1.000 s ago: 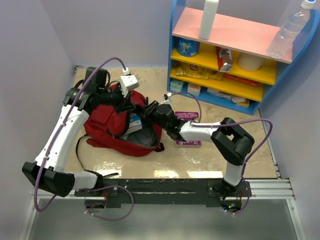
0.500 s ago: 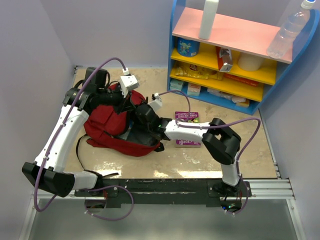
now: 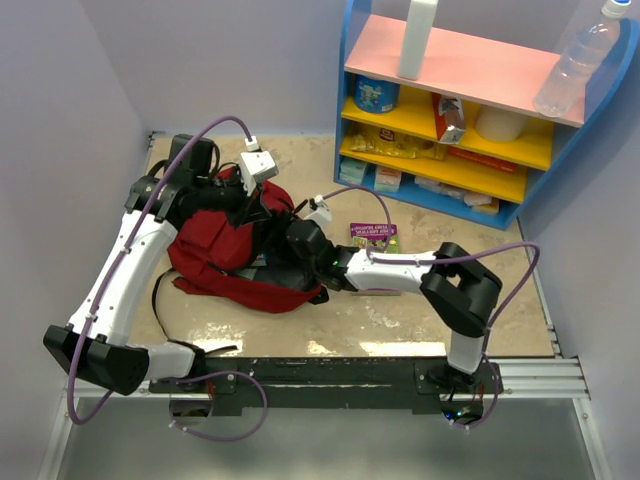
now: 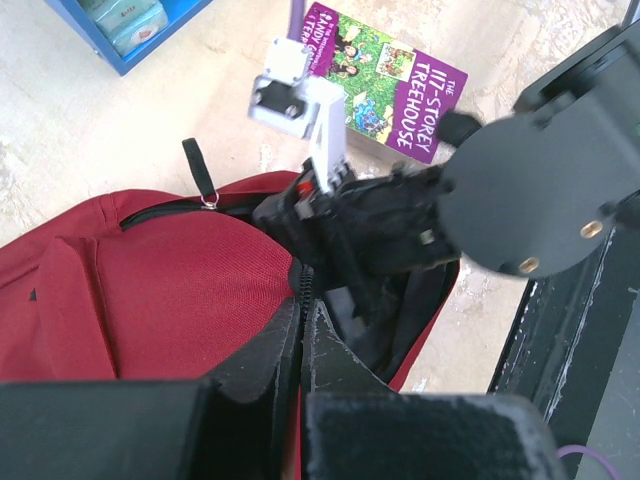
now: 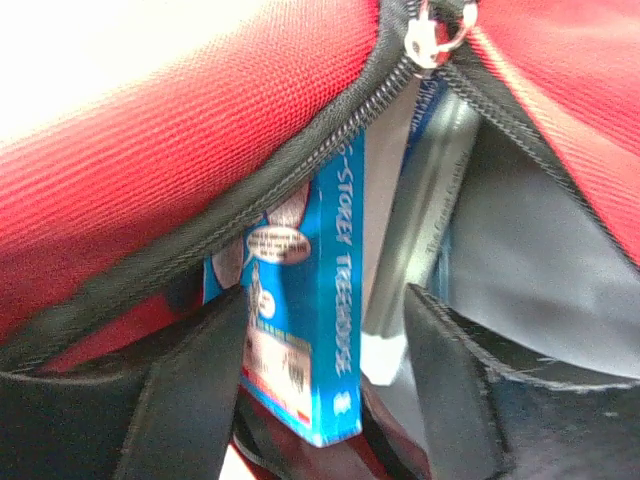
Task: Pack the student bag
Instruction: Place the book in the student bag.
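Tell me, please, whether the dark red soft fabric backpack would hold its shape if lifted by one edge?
Probably not: the dark red soft fabric backpack slumps in folds on the table, so it should sag. The blue paperback book inside likely adds weight and may shift.

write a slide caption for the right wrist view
Right gripper, jaws apart, straddles a blue book just inside the open red student bag.

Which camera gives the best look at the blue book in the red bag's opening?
The right wrist view: the blue book sits close up, spine lettering legible, inside the student bag's open zipper. In the top and left wrist views, the right arm blocks it.
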`<state>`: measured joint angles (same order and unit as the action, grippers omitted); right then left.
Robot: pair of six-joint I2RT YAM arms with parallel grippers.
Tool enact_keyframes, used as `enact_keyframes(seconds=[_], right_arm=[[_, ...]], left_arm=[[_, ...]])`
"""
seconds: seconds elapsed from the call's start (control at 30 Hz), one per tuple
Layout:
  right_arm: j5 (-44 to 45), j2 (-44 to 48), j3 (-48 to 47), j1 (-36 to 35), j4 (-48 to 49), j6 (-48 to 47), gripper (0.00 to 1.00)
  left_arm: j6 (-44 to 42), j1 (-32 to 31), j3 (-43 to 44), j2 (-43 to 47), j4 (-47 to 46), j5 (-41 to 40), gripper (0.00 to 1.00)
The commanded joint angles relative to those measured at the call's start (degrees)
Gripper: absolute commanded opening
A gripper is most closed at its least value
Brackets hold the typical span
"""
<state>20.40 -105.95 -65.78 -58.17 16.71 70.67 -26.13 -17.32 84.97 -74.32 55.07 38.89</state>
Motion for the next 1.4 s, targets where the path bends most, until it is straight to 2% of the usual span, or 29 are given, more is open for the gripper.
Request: enact_keyframes(seconds=[0.0,0.07,0.1,0.2,0.27,0.43,0.5,0.9,0.93,1.0,1.03,1.07,1.13,1.17,1.27,1.37], right_arm=[[-0.1,6.01,4.59,0.16,2.19,-3.26,0.58],[-0.1,7.68,5.92,0.16,2.01,-4.14,0.48],[-0.54,8.04,6.88,0.16,1.92,-4.32,0.37],[-0.54,8.57,7.16,0.16,1.22,-5.55,0.17],[-0.45,8.39,7.07,0.08,1.4,-6.6,0.08],[-2.9,6.46,4.79,-0.01,2.1,-7.83,0.04],[-3.79,5.06,3.38,-0.01,2.45,-7.75,0.0],[-7.22,-1.89,-4.18,-1.95,1.66,-6.78,0.01],[-6.87,-1.28,-3.66,-1.86,1.57,-6.95,0.03],[-6.87,1.97,-1.38,-0.64,1.75,-8.0,0.18],[-6.87,3.72,-0.24,-0.1,1.66,-9.66,0.28],[-6.69,7.39,2.38,0.34,1.22,-10.29,0.43],[-7.39,11.89,5.91,2.35,1.13,-11.43,0.53],[-7.31,16.69,9.49,2.88,0.96,-12.05,0.61],[-5.29,24.53,16.78,4.64,-2.82,-13.37,0.76],[-4.76,34.39,23.65,8.5,-5.89,-13.81,0.8]], left_arm=[[0.03,-0.26,1.78,2.25,-1.45,4.7,0.0],[0.29,-0.26,1.61,2.25,-1.63,4.79,0.0],[0.29,-0.26,1.43,2.25,-1.72,4.79,0.0],[0.9,-0.26,1.34,2.25,-2.07,5.05,0.0],[1.08,-0.34,1.51,2.17,-2.16,5.14,0.0],[1.08,-0.34,2.31,1.9,-1.81,4.79,0.0],[1.17,-0.26,2.22,1.9,-1.81,4.88,0.0],[0.91,-0.34,3.36,1.82,-1.28,4.52,0.0],[0.82,-0.26,3.36,1.73,-1.19,4.44,0.0],[0.64,-0.26,3.27,1.81,-1.1,4.35,0.0],[0.47,-0.34,3.27,1.81,-1.1,4.35,0.0],[0.55,-0.26,3.19,1.81,-1.1,4.35,0.0],[0.55,-0.26,2.92,1.99,-1.45,4.52,0.0],[0.64,-0.34,2.66,1.82,-1.63,4.78,0.0],[0.82,-0.34,2.13,1.81,-2.24,5.14,0.0],[0.99,-0.26,1.52,1.81,-2.69,5.31,0.0]])
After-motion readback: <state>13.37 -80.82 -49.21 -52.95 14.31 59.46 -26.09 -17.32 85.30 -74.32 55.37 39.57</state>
